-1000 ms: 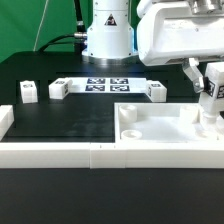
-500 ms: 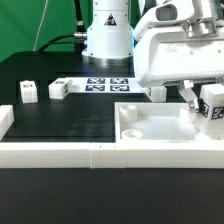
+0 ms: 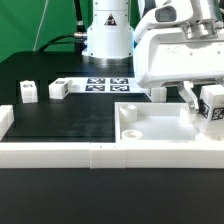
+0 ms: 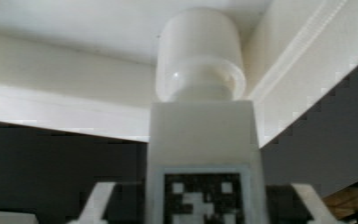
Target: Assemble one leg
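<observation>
My gripper (image 3: 211,100) is shut on the leg (image 3: 213,105), a small white post with a black-and-white tag, at the exterior view's right. The leg stands slightly tilted in the hole at the right corner of the large white tray-like piece (image 3: 150,127). In the wrist view the leg (image 4: 202,140) fills the middle, tag near the camera and rounded end (image 4: 204,50) in the tray's corner. My gripper (image 4: 202,200) has a finger on each side of the leg. The corner hole around the leg is hidden.
Three more small white legs stand behind: two at the left (image 3: 27,92) (image 3: 58,89), one (image 3: 155,92) by the marker board (image 3: 100,85). A white L-shaped rail (image 3: 50,152) runs along the front. The arm's base (image 3: 107,35) stands at the back.
Since one second ago the arm has moved down and the leg has sunk toward the tray's right corner. Nothing has moved in the last half second.
</observation>
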`<state>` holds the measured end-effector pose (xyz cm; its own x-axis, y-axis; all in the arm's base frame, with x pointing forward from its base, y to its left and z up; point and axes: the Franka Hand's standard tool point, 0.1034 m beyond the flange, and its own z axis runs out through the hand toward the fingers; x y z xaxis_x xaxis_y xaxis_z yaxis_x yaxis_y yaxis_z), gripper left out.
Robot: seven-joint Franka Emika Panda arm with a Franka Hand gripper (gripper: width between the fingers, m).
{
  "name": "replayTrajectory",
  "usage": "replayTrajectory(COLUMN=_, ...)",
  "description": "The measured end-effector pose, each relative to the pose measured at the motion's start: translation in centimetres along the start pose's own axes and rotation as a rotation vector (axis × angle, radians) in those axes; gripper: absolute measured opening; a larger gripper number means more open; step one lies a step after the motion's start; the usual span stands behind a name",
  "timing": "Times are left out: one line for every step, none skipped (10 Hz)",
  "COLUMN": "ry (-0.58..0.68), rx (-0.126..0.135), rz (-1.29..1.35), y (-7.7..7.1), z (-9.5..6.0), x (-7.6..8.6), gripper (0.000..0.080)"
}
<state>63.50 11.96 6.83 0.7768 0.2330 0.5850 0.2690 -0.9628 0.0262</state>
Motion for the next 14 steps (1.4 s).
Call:
replayTrajectory(ry=-0.010, rx=0.002, rz=0.000, y=0.0, z=0.1, x=-0.2, gripper=0.0285)
replayTrajectory(ry=-0.010, rx=0.002, rz=0.000, y=-0.1, z=0.1, x=-0.2, gripper=0.0477)
replayTrajectory(ry=-0.010, rx=0.002, rz=0.000, y=-0.1, z=0.1, x=-0.2, gripper=0.0477)
replayTrajectory(ry=-0.011, rx=0.002, rz=0.000, y=-0.1, z=0.1, x=-0.3, gripper=0.0610)
replayTrajectory(ry=-0.011, rx=0.002, rz=0.000, y=-0.1, z=0.1, x=-0.3, gripper=0.0638)
replayTrajectory(ry=-0.011, rx=0.002, rz=0.000, y=-0.1, z=0.1, x=-0.3, gripper=0.0638)
replayTrajectory(ry=-0.011, rx=0.002, rz=0.000, y=-0.1, z=0.1, x=-0.3, gripper=0.0647)
replayTrajectory(ry=-0.011, rx=0.002, rz=0.000, y=-0.1, z=0.1, x=-0.3, gripper=0.0647)
replayTrajectory(ry=-0.015, rx=0.004, rz=0.001, y=-0.1, z=0.1, x=-0.2, gripper=0.0649)
replayTrajectory(ry=-0.024, rx=0.005, rz=0.005, y=-0.1, z=-0.7, x=0.4, gripper=0.0649)
replayTrajectory(ry=-0.016, rx=0.003, rz=0.007, y=-0.2, z=-1.7, x=1.0, gripper=0.0649)
replayTrajectory(ry=-0.025, rx=0.006, rz=0.005, y=-0.3, z=-2.4, x=1.4, gripper=0.0649)
replayTrajectory(ry=-0.069, rx=0.017, rz=0.004, y=-0.5, z=-2.9, x=1.6, gripper=0.0649)
replayTrajectory(ry=-0.070, rx=0.018, rz=0.004, y=-0.5, z=-3.1, x=1.8, gripper=0.0649)
